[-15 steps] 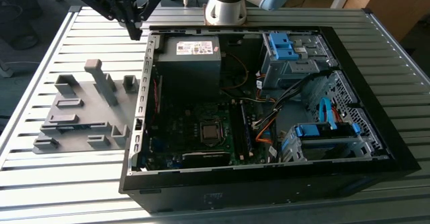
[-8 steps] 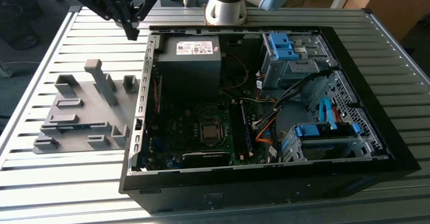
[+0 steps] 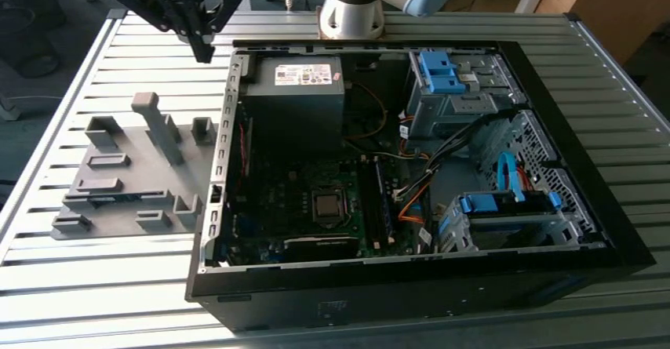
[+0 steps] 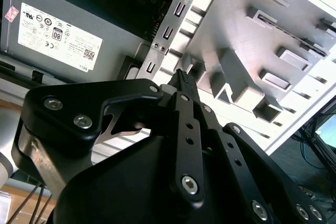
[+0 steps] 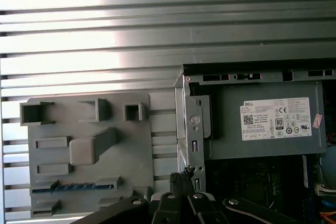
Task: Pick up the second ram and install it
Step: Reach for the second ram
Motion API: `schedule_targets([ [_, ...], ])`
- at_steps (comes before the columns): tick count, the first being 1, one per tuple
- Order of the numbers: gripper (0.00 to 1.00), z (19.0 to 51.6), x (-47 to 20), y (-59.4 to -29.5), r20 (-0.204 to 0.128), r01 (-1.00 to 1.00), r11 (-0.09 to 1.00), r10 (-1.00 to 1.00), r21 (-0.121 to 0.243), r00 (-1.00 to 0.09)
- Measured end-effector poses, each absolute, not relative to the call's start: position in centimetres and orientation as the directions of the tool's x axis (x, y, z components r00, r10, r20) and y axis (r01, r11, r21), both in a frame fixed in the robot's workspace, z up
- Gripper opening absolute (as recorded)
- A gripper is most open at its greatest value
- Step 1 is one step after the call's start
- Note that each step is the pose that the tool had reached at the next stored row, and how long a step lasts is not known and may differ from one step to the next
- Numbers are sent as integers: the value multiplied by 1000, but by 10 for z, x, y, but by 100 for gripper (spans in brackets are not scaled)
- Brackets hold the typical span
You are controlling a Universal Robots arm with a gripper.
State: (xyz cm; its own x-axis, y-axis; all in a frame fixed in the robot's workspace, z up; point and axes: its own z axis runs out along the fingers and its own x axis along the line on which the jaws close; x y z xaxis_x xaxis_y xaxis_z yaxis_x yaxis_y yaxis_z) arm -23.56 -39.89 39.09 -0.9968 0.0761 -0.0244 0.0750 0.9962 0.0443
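— Which step is it on?
— The approach, I'd say. The pincer (image 3: 203,49) hangs above the table (image 3: 105,302), by the corner of the case (image 3: 419,290) near the power supply (image 5: 262,124), well apart from the ram (image 5: 73,187).
— And where's the ram?
— In the first wrist view it's a thin blue strip lying in a slot along one edge of the grey fixture (image 5: 131,145), beside the case. Not picked up yet.
— Holding anything?
— Nothing. In both wrist views its fingers (image 4: 186,124) are pressed together to a point, no gap, nothing between them.
— So what does the grab call for?
— My guess: spread the fingers first, then line them up across the stick's thin edge and come straight down, clear of the slot walls. It's narrow, so a skewed grip could tilt it.
— Is a stick in the board already?
— Can't tell; too dark in there.
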Motion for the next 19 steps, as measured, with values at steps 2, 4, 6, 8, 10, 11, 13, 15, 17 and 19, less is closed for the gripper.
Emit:
schedule_targets([
  [2,11,391,-236,-399,-24,75,996,76,44,-997],
  [4,11,391,-237,-399,-25,75,996,76,44,-997],
  [6,11,391,-238,-399,-24,75,996,76,44,-997],
  [8,11,391,-238,-399,-24,75,996,76,44,-997],
  [10,11,391,-239,-399,-24,75,996,76,44,-997],
  [11,11,391,-239,-399,-24,75,996,76,44,-997],
  [13,11,391,-240,-399,-24,75,996,76,44,-997],
  [15,11,391,-241,-399,-24,75,996,76,44,-997],
  [17,11,391,-242,-399,-24,75,996,76,44,-997],
  [19,11,391,-243,-399,-24,75,996,76,44,-997],
])
